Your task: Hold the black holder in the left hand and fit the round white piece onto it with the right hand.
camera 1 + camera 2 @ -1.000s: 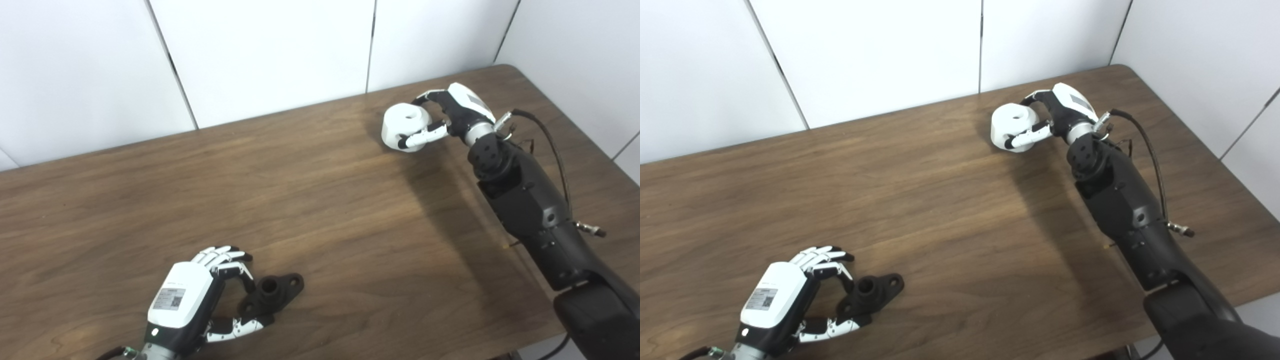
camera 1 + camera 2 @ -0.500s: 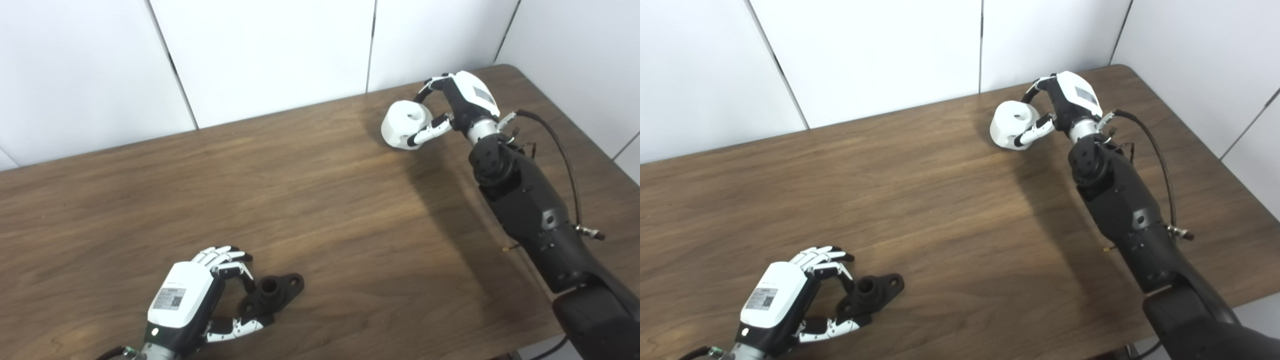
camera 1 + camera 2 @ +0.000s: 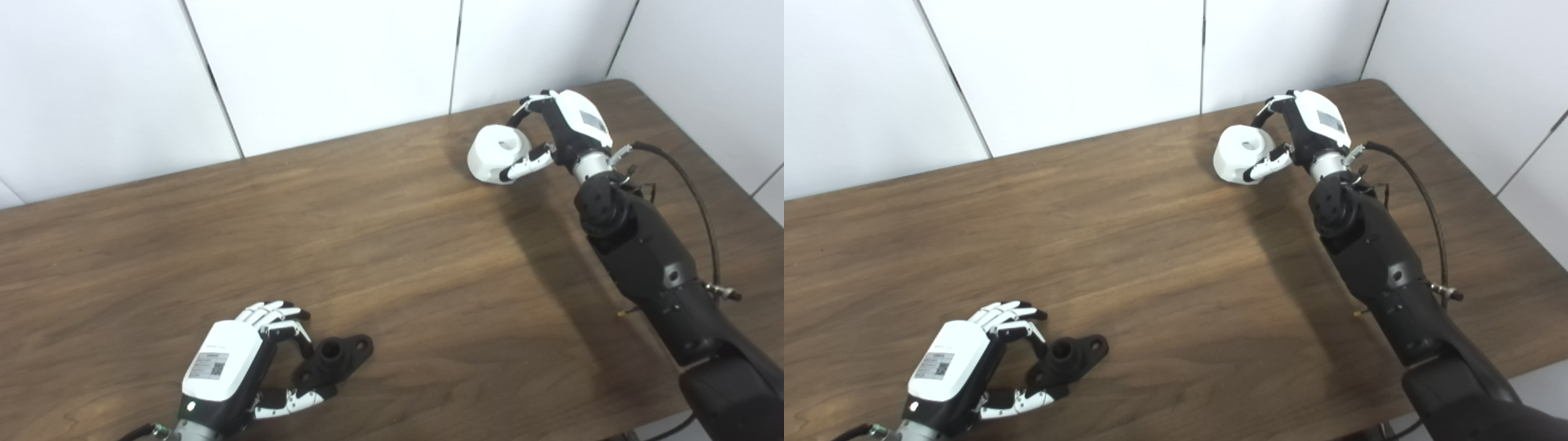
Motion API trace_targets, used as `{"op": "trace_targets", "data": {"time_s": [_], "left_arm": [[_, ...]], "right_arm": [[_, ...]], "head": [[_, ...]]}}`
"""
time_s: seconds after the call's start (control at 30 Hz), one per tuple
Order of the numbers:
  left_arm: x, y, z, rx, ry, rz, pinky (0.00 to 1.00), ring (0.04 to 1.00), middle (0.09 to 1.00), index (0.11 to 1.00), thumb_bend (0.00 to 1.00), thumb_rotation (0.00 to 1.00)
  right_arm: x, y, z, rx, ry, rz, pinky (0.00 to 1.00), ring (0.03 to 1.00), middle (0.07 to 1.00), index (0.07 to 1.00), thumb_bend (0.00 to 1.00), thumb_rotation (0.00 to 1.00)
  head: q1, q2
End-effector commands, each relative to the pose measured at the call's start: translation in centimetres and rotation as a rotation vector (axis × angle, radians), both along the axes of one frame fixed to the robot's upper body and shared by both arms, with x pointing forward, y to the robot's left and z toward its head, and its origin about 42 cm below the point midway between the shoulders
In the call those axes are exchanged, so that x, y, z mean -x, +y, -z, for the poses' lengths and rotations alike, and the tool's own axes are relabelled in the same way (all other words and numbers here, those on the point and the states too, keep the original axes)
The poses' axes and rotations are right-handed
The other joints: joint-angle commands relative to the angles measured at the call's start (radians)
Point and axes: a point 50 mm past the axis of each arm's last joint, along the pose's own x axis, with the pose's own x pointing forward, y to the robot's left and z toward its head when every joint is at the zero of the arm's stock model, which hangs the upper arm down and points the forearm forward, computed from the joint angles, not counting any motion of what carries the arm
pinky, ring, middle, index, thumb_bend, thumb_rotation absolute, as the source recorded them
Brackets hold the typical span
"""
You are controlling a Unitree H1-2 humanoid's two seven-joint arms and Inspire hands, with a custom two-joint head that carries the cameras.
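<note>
Near front-left edge of table [image 3: 398, 245]: left hand [image 3: 236, 367] curled round one end of holder [image 3: 334, 361], which lies flat, bore up, presumably ready for fitting. Far right: right hand [image 3: 560, 131] closed on white piece [image 3: 496, 153], tilted, well apart from holder.

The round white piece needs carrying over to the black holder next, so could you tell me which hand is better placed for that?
The right hand: its fingers already wrap the round white piece at the table's far side. The left hand is busy on the black holder at the near edge.
</note>
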Motion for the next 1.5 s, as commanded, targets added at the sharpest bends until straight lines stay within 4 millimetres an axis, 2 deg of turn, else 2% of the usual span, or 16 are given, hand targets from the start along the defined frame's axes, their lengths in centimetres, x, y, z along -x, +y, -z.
{"op": "trace_targets", "data": {"time_s": [0.0,0.17,0.33,0.53,0.77,1.03,1.47], "left_arm": [[0.5,1.3,1.8,-0.128,0.095,-0.057,0.87,0.841,0.768,0.487,0.52,0.05],[0.5,0.7,1.9,-0.118,0.095,-0.056,0.87,0.845,0.771,0.487,0.52,0.05],[0.7,-0.2,2.0,-0.115,0.094,-0.059,0.88,0.847,0.769,0.487,0.52,0.05],[0.7,-1.5,2.2,-0.116,0.098,-0.066,0.89,0.853,0.779,0.487,0.52,0.05],[0.6,-2.7,2.2,-0.110,0.109,-0.064,0.93,0.872,0.791,0.487,0.52,0.05],[0.2,-3.6,2.0,-0.119,0.117,-0.072,0.94,0.880,0.799,0.487,0.52,0.05],[0.1,-4.1,1.9,-0.104,0.121,-0.070,0.96,0.889,0.798,0.487,0.52,0.05]], "right_arm": [[-0.2,-0.1,-3.6,0.056,-0.106,-0.051,0.85,0.956,0.840,0.483,0.52,0.13],[1.9,1.7,-5.6,0.102,-0.101,-0.145,0.90,0.945,0.833,0.483,0.52,0.13],[4.1,3.8,-7.8,0.114,-0.060,-0.249,0.99,0.967,0.844,0.483,0.52,0.13],[6.7,6.9,-10.1,0.134,-0.033,-0.390,1.00,0.996,0.838,0.483,0.52,0.13],[8.9,9.2,-11.3,0.153,-0.016,-0.522,1.00,1.000,0.837,0.482,0.52,0.13],[10.6,12.1,-11.2,0.159,0.014,-0.648,1.00,1.000,0.828,0.481,0.53,0.14],[11.8,14.7,-9.3,0.126,0.081,-0.760,0.97,1.000,0.838,0.481,0.52,0.13]], "head": [[0.008,0.000],[0.056,0.008],[0.117,0.023],[0.205,0.048],[0.252,0.071],[0.286,0.097],[0.311,0.115]]}}
